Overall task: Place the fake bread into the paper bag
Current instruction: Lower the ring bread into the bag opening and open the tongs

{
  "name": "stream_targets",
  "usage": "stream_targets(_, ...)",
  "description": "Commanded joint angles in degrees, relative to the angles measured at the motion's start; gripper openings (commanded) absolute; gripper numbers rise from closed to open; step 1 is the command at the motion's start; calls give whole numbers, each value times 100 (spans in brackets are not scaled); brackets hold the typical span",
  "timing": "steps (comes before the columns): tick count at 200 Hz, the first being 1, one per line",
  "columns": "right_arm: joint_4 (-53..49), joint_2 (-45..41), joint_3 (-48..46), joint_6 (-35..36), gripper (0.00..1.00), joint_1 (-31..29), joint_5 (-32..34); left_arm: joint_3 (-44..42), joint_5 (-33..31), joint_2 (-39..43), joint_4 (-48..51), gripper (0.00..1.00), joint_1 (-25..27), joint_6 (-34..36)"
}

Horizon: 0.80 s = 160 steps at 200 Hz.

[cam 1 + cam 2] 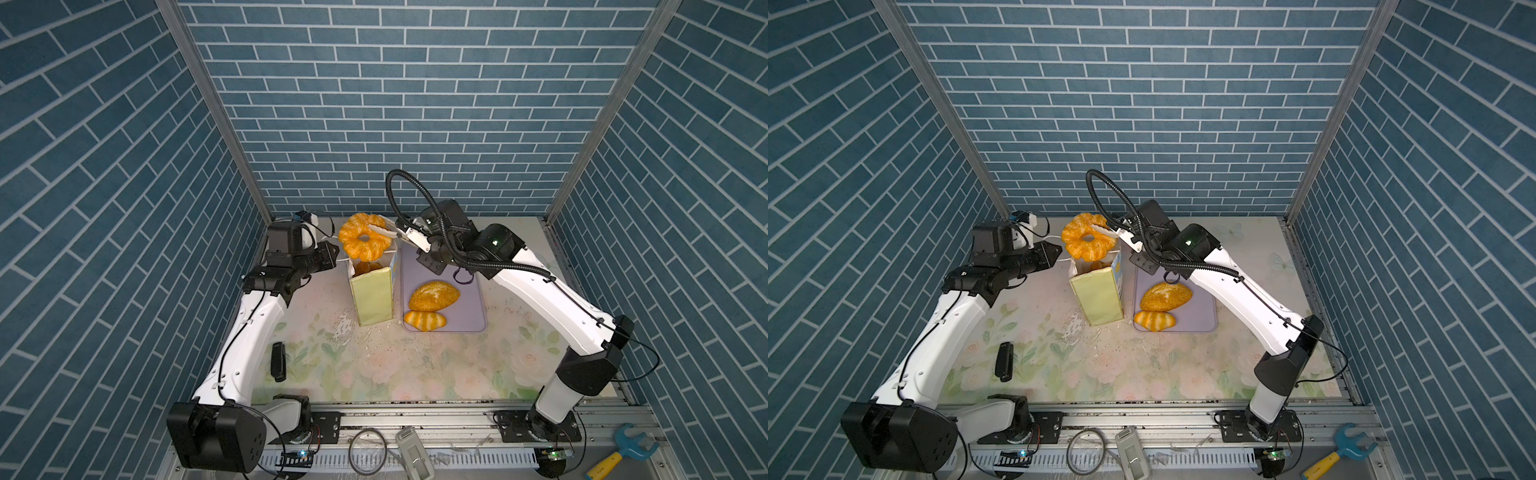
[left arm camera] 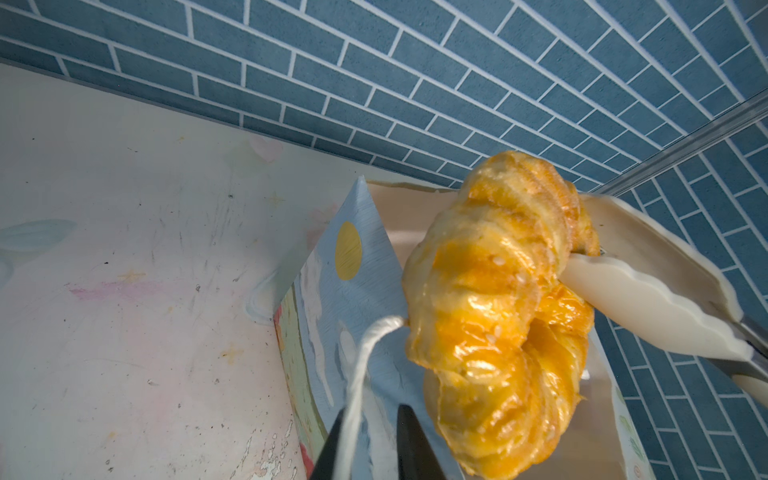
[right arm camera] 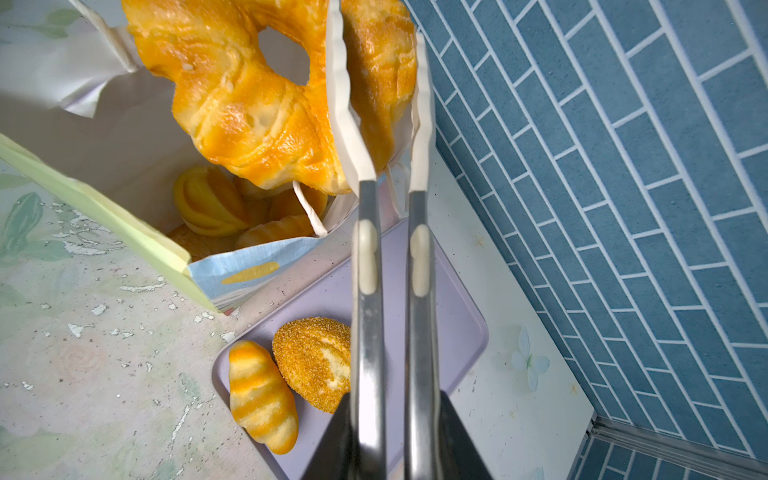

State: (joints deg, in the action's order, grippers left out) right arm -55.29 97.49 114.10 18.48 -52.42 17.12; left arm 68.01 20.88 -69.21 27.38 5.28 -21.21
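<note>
Right wrist, twisted ring (image 3: pixel 232 104) in right end effector's (image 3: pixel 395 440) tongs (image 3: pixel 368 266), over paper bag (image 3: pixel 104 212)

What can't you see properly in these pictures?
Breads inside the paper bag, how many: right wrist view, the twisted ring and bag walls cover some.
Left pincer: left wrist view, the bottom edge cuts off all but its tips.
Seeded loaf: right wrist view, the tongs cross it.

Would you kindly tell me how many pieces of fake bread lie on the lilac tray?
2: the seeded loaf mid-tray, the striped roll beside it at the lilac tray's near edge. More may hide under the right arm.
</note>
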Motion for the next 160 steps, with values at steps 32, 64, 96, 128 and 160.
stream_targets(32, -9, -239, 68, 212, 23, 29, 700, 90, 96, 44, 122, 21, 26, 46)
stream_targets(64, -82, -286, 111, 300, 31, 15, 686, 120, 97, 30, 151, 21, 25, 68)
stream_targets(96, -122, -336, 129, 305, 38, 6, 687, 127, 89, 28, 171, 21, 26, 75)
stream_targets(128, -150, -358, 138, 340, 41, 5, 724, 135, 84, 26, 163, 21, 26, 73)
stream_targets(160, -114, -343, 121, 332, 41, 4, 544, 125, 61, 23, 186, 21, 26, 73)
